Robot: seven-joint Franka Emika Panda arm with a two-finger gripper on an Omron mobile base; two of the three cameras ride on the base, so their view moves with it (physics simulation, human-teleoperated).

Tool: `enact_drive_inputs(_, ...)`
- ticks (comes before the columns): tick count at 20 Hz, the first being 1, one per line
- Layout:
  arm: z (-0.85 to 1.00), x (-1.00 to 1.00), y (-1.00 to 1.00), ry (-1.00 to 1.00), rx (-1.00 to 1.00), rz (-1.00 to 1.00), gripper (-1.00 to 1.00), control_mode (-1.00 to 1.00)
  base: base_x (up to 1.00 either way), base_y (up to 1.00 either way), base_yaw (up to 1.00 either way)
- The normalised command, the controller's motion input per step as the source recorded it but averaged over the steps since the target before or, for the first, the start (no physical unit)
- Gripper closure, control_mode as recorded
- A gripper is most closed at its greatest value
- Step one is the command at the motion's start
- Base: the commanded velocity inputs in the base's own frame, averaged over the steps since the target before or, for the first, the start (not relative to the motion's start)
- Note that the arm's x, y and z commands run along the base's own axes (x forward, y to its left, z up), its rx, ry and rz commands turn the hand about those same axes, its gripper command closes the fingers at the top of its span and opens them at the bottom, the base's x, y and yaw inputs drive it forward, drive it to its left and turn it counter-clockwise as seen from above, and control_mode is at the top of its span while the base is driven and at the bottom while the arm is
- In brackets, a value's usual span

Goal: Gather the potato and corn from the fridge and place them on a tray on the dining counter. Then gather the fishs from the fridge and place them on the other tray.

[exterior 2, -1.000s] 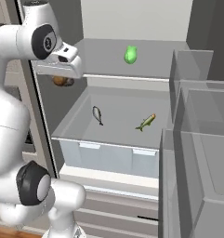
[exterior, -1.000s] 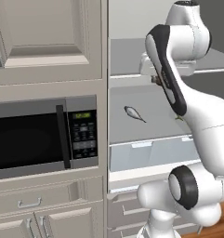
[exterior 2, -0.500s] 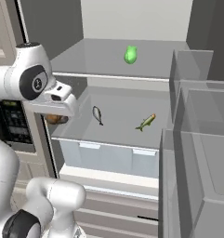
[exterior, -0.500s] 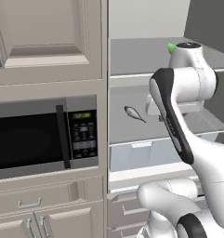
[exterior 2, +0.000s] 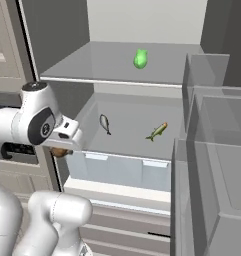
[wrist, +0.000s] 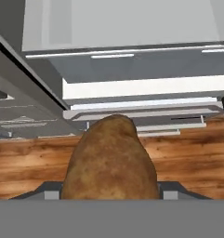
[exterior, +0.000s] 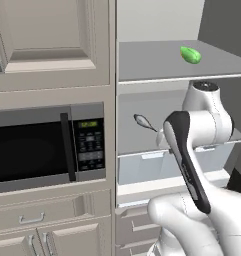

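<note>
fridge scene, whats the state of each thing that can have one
fridge: open, shelves exposed
potato: held in the end effector, off the shelves
end effector: shut on the potato
corn: lying on the upper shelf, untouched
dark fish: lying on the lower shelf
olive fish: lying on the lower shelf, apart from the dark fish
microwave: door shut
crisper drawer: shut

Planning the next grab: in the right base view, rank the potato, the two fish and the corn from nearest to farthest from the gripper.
1. Potato: in the gripper itself, outside the fridge's left edge.
2. Dark fish: middle shelf, left.
3. Yellowish fish: same shelf, further right.
4. Corn: top shelf, up and right.
</note>
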Motion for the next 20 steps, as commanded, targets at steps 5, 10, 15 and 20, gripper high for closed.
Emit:
enact_drive_inputs(5,-0.04,-0.06,0.04,0.01,0.0,0.0,1.0,1.0,-0.56,0.44,0.03)
enact_drive_inputs(10,0.0,0.0,0.0,0.0,0.0,0.0,1.0,1.0,-0.44,0.87,0.31)
enact_drive_inputs(15,0.0,0.0,0.0,0.0,0.0,0.0,1.0,1.0,-0.39,0.53,0.71)
enact_drive_inputs(20,0.0,0.0,0.0,0.0,0.0,0.0,1.0,1.0,-0.28,0.0,0.95)
